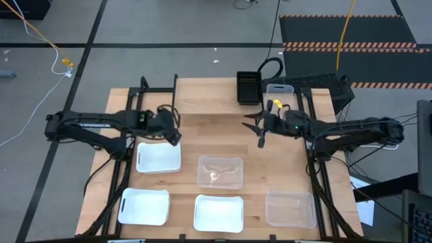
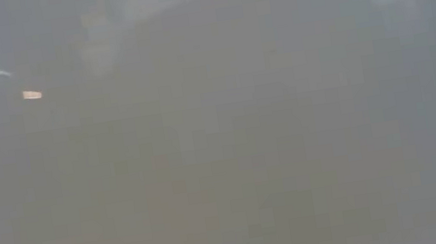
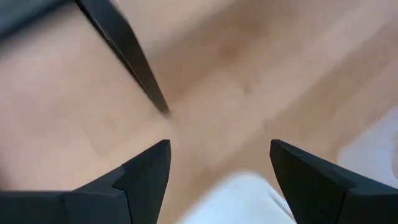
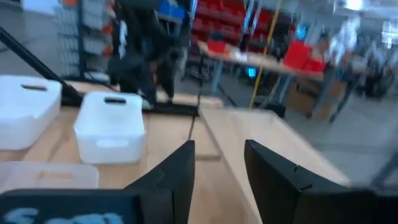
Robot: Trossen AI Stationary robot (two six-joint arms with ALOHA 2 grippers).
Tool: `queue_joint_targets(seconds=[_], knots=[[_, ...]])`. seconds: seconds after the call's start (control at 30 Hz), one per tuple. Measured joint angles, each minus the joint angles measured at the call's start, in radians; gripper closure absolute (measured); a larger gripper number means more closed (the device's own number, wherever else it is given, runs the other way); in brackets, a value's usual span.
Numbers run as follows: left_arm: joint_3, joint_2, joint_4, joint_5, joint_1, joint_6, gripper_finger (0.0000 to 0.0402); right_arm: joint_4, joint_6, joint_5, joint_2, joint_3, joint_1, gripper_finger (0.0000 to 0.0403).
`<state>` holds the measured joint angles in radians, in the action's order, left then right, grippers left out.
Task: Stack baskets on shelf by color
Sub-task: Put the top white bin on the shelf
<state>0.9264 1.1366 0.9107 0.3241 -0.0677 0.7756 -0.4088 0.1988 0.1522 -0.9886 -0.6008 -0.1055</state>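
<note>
Black basket stands at twelve o'clock on the shelf; right tool, fingers apart and empty, hovers just below it, left tool, fingers apart, above a white basket; judged between placements, next needs a grasp on a rim.

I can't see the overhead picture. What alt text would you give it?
Two dark robot arms reach in over a wooden table, the left gripper above a white basket, the right gripper open and empty. White and clear baskets lie in front; a black basket sits behind.
</note>
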Motion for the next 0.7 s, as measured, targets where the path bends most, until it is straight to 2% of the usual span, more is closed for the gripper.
queue_joint_targets(seconds=[0.17, 0.33, 0.47, 0.57, 0.7], knots=[[0.0, 0.084, 0.091, -0.117, 0.076, 0.25, 0.0128, 0.008, 0.041, 0.0, 0.105, 0.011, 0.021, 0.0271], [0.0, 0.169, 0.026, -0.129, 0.129, 0.439, 0.0128, 0.089, 0.033, 0.0, 0.169, 0.012, 0.032, 0.0271], [0.0, 0.232, -0.051, -0.175, 0.115, 0.456, 0.0128, 0.12, 0.029, 0.0, 0.181, 0.012, 0.032, 0.0271], [0.0, 0.283, -0.041, -0.184, 0.112, 0.448, 0.013, 0.126, 0.033, 0.0, 0.181, 0.012, 0.032, 0.0271], [0.0, 0.358, -0.045, -0.188, 0.112, 0.413, 0.0164, 0.138, 0.039, 0.0, 0.181, 0.012, 0.032, 0.0271]])
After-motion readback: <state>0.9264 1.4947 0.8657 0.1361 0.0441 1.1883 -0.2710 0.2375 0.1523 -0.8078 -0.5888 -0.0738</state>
